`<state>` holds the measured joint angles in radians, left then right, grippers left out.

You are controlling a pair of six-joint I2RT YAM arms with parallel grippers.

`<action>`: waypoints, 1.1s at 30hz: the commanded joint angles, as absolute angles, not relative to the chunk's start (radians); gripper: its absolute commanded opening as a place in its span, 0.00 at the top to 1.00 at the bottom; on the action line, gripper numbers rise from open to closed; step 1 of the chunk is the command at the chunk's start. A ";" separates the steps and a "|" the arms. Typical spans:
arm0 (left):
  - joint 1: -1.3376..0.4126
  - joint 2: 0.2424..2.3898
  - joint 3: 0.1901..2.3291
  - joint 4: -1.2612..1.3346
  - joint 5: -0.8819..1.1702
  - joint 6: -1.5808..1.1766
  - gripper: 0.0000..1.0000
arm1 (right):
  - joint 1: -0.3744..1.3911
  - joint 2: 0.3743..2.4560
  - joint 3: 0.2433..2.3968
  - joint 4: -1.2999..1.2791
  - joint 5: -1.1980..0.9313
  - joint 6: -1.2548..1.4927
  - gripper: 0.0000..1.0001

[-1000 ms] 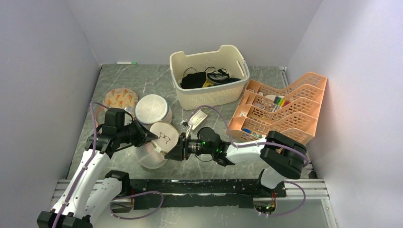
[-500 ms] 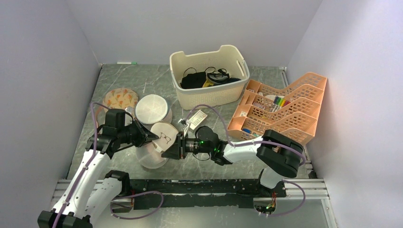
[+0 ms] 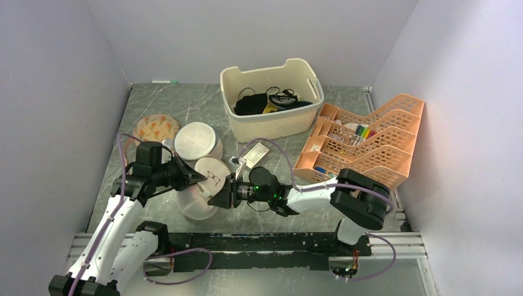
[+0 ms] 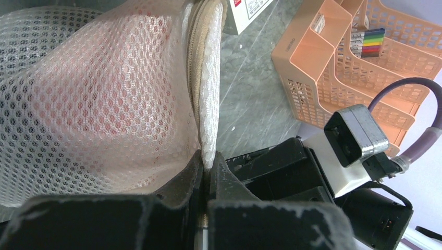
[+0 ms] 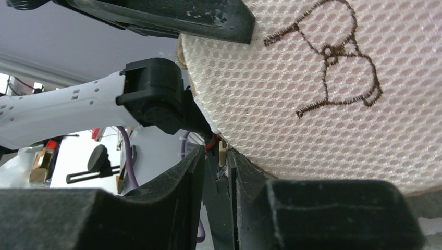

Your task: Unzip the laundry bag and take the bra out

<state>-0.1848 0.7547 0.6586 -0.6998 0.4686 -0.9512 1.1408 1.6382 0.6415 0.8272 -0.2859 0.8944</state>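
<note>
The laundry bag (image 3: 198, 196) lies near the front left, its beige face with the black glasses mark (image 3: 213, 176) tilted up. My left gripper (image 3: 197, 177) is shut on the bag's rim; the left wrist view shows its jaws (image 4: 208, 162) pinching the white mesh edge beside the zip seam (image 4: 197, 78). Something pinkish-red (image 4: 104, 104) shows through the mesh. My right gripper (image 3: 217, 198) is at the bag's near right edge. In the right wrist view its jaws (image 5: 217, 154) are slightly open around a small beige zip pull (image 5: 222, 152) under the beige face (image 5: 312, 104).
A plain white round mesh bag (image 3: 196, 140) and a floral round bag (image 3: 156, 128) lie behind the laundry bag. A cream basket (image 3: 247, 126) of dark items stands at the back. An orange tiered organiser (image 3: 370, 145) is at the right. A white tag (image 3: 256, 153) lies by the right arm.
My right gripper has slid left along the bag's near edge. The bag's beige face has barely moved. The left gripper has kept its hold.
</note>
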 commanded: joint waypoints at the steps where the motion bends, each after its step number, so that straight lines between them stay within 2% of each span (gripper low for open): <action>1: -0.178 0.742 0.658 -0.673 0.513 -0.961 0.93 | 1.148 1.617 0.661 0.786 -0.214 0.885 0.75; 6: -0.178 0.746 0.663 -0.679 0.509 -0.953 0.93 | 1.149 1.616 0.657 0.802 -0.210 0.893 0.79; 14: -0.178 0.743 0.667 -0.687 0.506 -0.940 0.93 | 1.149 1.562 0.624 0.748 -0.138 0.862 1.00; 33: -0.178 0.813 0.661 -0.646 0.540 -0.832 0.93 | 1.140 1.314 0.474 0.334 0.177 0.597 1.00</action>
